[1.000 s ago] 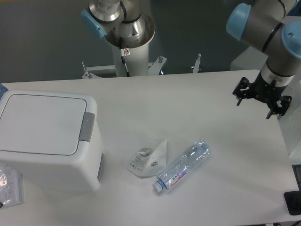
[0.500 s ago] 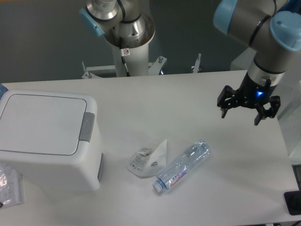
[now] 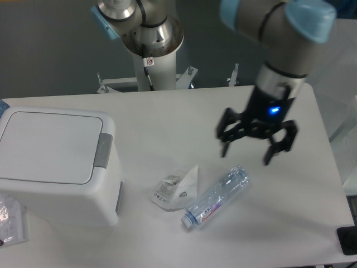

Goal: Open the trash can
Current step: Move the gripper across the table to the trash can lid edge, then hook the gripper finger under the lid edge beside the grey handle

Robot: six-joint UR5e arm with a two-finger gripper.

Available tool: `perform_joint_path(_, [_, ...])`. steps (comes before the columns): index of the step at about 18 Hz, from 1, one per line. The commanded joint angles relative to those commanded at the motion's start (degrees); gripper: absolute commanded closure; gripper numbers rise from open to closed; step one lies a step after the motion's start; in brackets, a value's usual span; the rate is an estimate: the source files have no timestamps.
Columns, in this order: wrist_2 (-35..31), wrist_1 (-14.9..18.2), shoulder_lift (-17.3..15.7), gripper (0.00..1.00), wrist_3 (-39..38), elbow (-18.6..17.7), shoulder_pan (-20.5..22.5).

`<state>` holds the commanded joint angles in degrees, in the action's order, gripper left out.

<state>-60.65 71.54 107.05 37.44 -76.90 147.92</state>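
The trash can (image 3: 56, 167), a big white boxy bin, stands at the left of the table. Its flat lid (image 3: 47, 146) lies shut, and a grey push-button (image 3: 103, 151) sits on the lid's right edge. My gripper (image 3: 246, 156) hangs open over the middle right of the table, fingers pointing down and spread wide with nothing between them. It is far to the right of the bin, high above the table.
A clear plastic bottle (image 3: 216, 196) lies on its side right of centre. A crumpled clear wrapper (image 3: 175, 188) lies beside it. A plastic bag (image 3: 11, 218) shows at the lower left corner. The robot's white base column (image 3: 150, 56) rises behind the table.
The arm has swung left and towards the front, carrying the open gripper from the table's right edge to high over its middle right. The bin, bottle and wrapper have not moved.
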Motion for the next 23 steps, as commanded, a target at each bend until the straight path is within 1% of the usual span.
perform_joint_path(3, [2.72,0.00,-0.52,0.00,-0.87,0.27,-1.85])
perform_joint_path(6, [2.64,-0.09,-1.32,0.00,-8.41,-0.26,-4.04])
perform_joint_path(9, [2.73,-0.09,-1.76,0.00,-12.47,-0.26,-6.50])
perform_joint_path(12, [2.64,-0.09,-2.37,0.00,-13.45,-1.31,-8.26])
perform_joint_path(17, [2.55,-0.09,-6.24,0.00,-13.27,-6.93,-9.49])
perform_joint_path(19, [2.55,-0.09,-6.42,0.00,-13.36,-7.38,-9.93])
perform_joint_path(23, [2.29,-0.26,-5.72,0.00,-13.18,-7.38,-10.29])
